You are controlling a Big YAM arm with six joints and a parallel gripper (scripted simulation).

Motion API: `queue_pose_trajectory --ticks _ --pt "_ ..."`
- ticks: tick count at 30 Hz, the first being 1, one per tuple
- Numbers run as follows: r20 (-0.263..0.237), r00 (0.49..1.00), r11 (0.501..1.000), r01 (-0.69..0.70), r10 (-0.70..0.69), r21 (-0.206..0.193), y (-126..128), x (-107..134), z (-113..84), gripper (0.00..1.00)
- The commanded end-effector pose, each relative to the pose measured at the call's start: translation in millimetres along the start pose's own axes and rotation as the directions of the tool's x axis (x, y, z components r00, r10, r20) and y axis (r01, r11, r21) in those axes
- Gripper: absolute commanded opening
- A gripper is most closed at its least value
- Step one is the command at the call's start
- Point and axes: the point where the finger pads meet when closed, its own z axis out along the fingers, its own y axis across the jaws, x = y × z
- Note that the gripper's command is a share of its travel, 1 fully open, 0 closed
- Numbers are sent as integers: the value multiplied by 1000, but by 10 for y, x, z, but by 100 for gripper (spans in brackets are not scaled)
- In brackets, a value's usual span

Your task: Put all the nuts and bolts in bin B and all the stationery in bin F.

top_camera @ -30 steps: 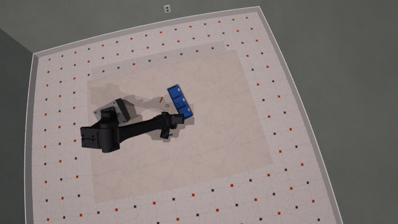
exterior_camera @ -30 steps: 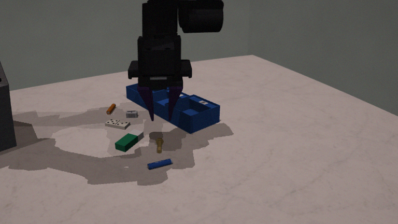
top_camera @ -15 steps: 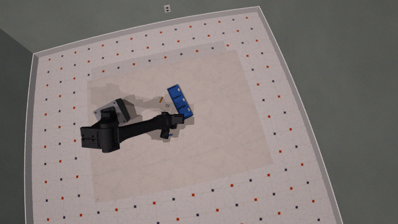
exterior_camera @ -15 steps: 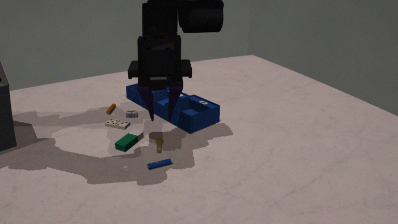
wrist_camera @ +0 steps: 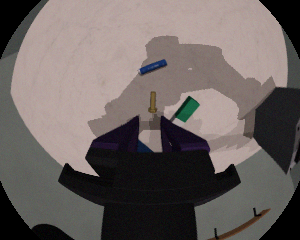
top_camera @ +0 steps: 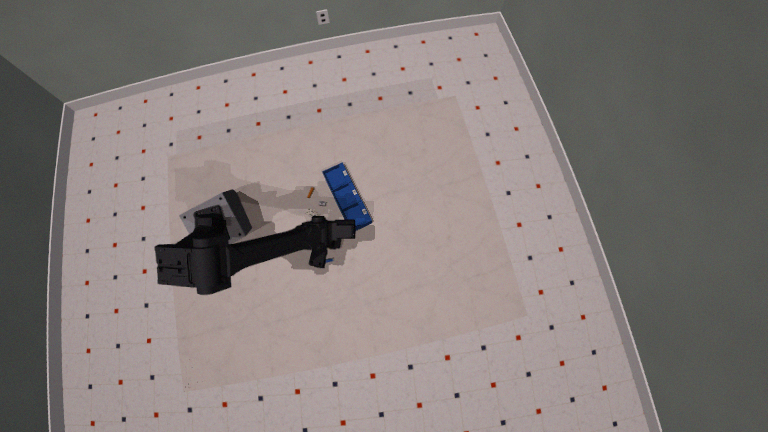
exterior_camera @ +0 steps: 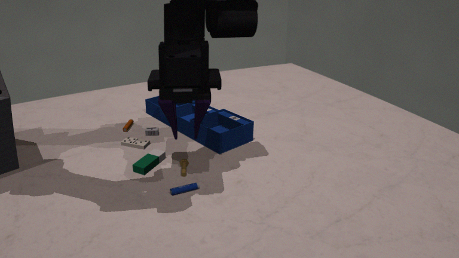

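1. Top view: the black arm (top_camera: 266, 246) reaches right across the pale bench (top_camera: 430, 268) toward the blue bin row (top_camera: 348, 195). An orange piece (top_camera: 309, 192) lies just left of the bins. The other small things are too small to tell apart here.
2. Exterior view: the hand (exterior_camera: 184, 136) hangs fingers down above the bench, partly open with nothing between its purple fingers (exterior_camera: 171, 116). The brass bolt (exterior_camera: 183, 166) lies below and nearer, with the green eraser (exterior_camera: 147, 163) to its left and the blue cylinder (exterior_camera: 184, 188) nearer still. The domino (exterior_camera: 135, 142) and a small grey block (exterior_camera: 152, 131) lie farther left.
3. Wrist view: the bolt (wrist_camera: 152, 102) shows just beyond the fingertip gap.
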Motion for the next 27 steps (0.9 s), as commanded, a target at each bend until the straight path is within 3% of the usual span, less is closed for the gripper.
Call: queue_pose_trajectory --ticks 1,4,7,11,12,16,27 --pt "-3 1000 1000 -7 7 -24 115 -3 -64 28" --pt "-3 1000 1000 -7 7 -24 115 -4 -64 28" --pt "1 988 988 152 -152 -19 -114 47 -246 26" --pt "-1 988 988 152 -152 -19 -126 53 -252 26" --pt "3 994 993 114 -114 -37 63 -33 -271 26" --pt "5 992 992 125 -124 -13 14 -11 -167 26" --pt "-1 991 991 131 -131 -28 61 83 -193 26"
